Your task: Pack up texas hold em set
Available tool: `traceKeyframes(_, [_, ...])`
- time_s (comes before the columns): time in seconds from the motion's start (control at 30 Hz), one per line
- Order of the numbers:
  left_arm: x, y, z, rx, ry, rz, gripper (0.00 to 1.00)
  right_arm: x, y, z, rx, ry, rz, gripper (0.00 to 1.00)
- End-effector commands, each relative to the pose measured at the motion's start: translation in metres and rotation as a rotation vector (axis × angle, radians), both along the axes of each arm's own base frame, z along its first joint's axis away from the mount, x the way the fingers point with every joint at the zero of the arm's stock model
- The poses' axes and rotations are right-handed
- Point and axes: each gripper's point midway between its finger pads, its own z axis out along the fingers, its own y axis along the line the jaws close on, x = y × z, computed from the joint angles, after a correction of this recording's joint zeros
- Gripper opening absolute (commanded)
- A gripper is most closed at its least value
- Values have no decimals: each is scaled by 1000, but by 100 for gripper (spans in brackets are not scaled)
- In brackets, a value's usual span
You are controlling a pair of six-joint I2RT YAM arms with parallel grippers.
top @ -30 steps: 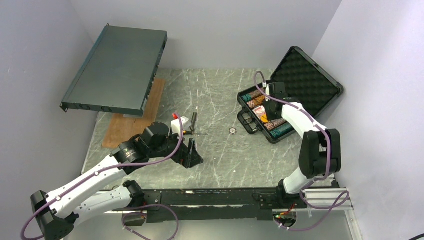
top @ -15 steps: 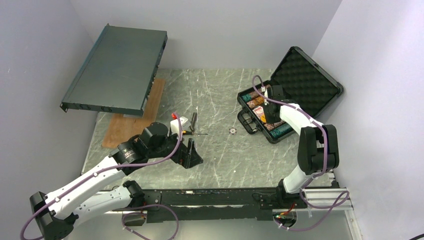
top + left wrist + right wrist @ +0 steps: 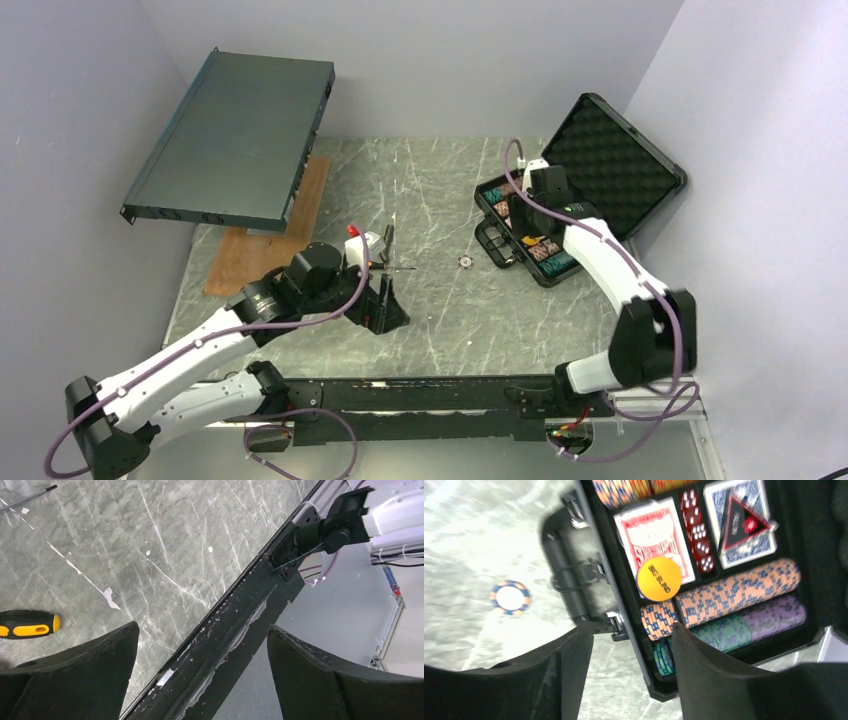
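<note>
The black case [image 3: 615, 160] of the Texas hold 'em set is lying open near the far right corner of the table [image 3: 440, 190], its foam-lined lid tilting back toward the right edge. The right gripper [image 3: 522, 215] is hovering above the tray on the handle [image 3: 569, 575] side, its fingers [image 3: 559, 675] standing apart and grasping nothing.

Inside the tray, a yellow "BIG BLIND" dealer button [image 3: 659, 578] is resting on the corner of the red card deck [image 3: 651, 535]. Dark red dice [image 3: 696, 530] are sitting in a slot between that deck and the blue card deck [image 3: 741, 522]. Rows of orange-and-blue chips [image 3: 739, 590], purple chips [image 3: 774, 615] and green chips [image 3: 719, 635] are lying side by side along the tray's end.

One loose chip [image 3: 465, 261], blue and orange round a white centre, is lying flat on the table, left of the handle and apart from it.

The left gripper [image 3: 385, 310] is hanging over the near edge, jaws spread wide and released, with a yellow-and-black-handled screwdriver [image 3: 27, 624] lying nearby. A dark-grey rack unit [image 3: 235, 140] is leaning over the far left corner above a wooden board [image 3: 270, 235].
</note>
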Motion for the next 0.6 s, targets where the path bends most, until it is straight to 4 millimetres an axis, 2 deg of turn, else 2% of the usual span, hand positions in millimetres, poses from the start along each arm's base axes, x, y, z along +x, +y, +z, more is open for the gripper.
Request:
traceKeyframes(0.0, [15,-21,4,-29,5,1,99,-1,20,63,216,-240,-78,75])
traceKeyframes(0.03, [19,-27,2,-20,10,2,99,-5,22,67,255,-254,-99,91])
traceKeyframes(0.07, [25,-33,-2,3,11,10,99,-11,24,70,290,-256,-117,99])
traceKeyframes(0.1, [32,-40,-5,37,4,22,98,-17,25,73,332,-256,-158,100])
traceKeyframes(0.13, [40,-47,-17,103,9,41,97,-23,24,74,366,-240,-196,100])
traceKeyframes(0.27, [76,-70,-35,309,-23,142,92,-50,16,84,437,-228,-340,100])
traceKeyframes(0.37, [103,-90,-54,421,-25,202,88,-67,1,92,444,-317,-406,100])
traceKeyframes(0.47, [122,-112,-77,508,-16,213,80,-84,-17,107,438,-416,-462,100])
traceKeyframes(0.57, [140,-130,-95,582,-34,226,81,-101,-27,126,454,-508,-478,100])
